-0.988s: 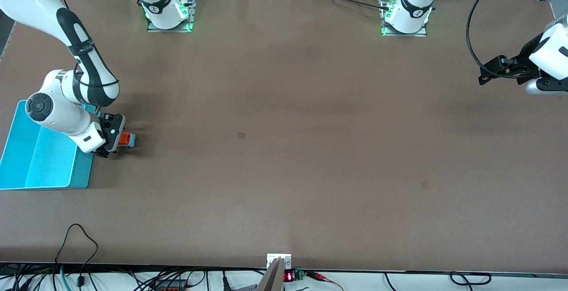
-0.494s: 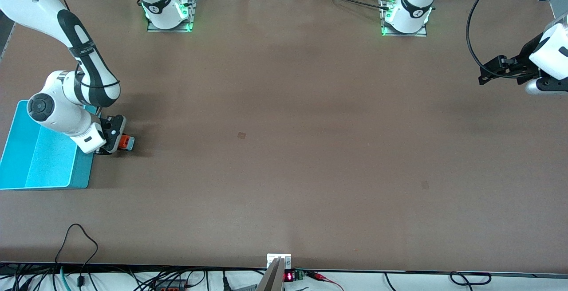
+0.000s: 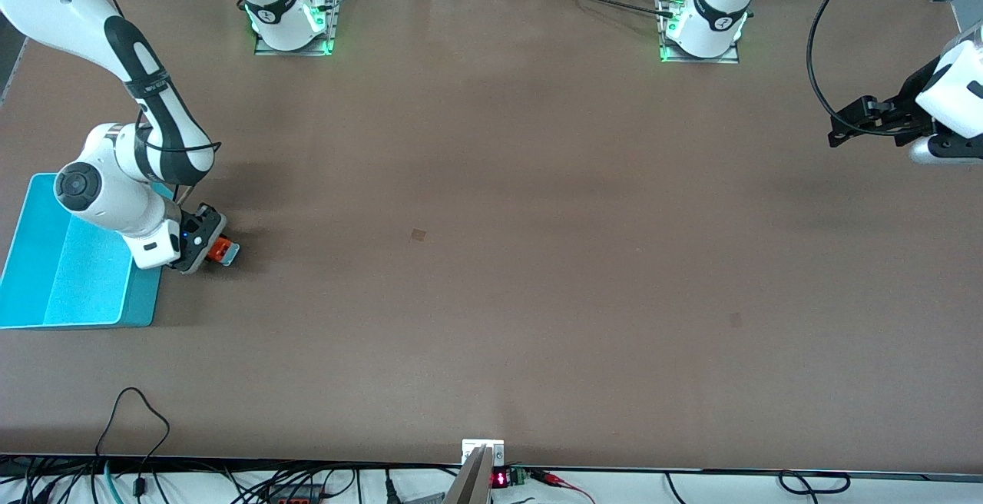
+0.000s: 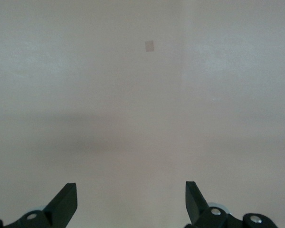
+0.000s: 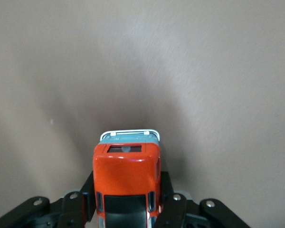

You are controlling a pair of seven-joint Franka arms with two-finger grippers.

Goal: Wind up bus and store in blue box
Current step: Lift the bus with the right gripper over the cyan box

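Gripping right claw (image 5: 127,202), orange-red bus (image 5: 127,183)

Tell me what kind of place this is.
Most likely a robotics lab: four arms bolted to a brown table, cables along its edge, the right claw gripping the bus beside the blue box.

The right gripper (image 3: 209,247) clamps the bus (image 3: 224,250) just beside the blue box (image 3: 46,289), whose near wall stands at the bus's nine o'clock. Toward three o'clock the brown table (image 3: 537,258) lies bare up to the waiting left gripper (image 3: 841,135), fingers apart.
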